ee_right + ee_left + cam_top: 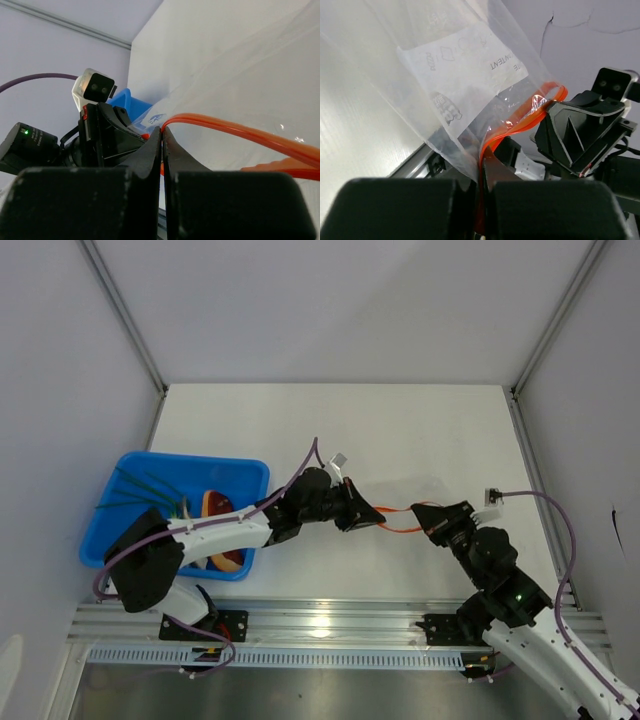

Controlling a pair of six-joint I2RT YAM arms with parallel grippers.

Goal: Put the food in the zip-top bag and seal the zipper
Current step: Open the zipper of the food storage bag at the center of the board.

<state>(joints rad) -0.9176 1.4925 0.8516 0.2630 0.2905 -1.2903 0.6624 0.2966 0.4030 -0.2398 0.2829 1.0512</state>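
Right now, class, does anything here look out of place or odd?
Nothing is spilled. One oddity: left gripper and right gripper both pinch the zipper of the bag while the food lies in the blue tray.

Left arm (215,530): folded back at the elbow near its base, forearm stretched rightward to the middle of the table.
Left gripper (484,155): jaws closed, pinching the orange zipper (230,127) between the fingertips.
Right arm (520,605): rises from its base at the near right, leaning up and to the left.
Right gripper (162,134): jaws pressed together, with the same zipper clamped at the tips.
Relation: the two grippers face each other tip to tip, near but apart.
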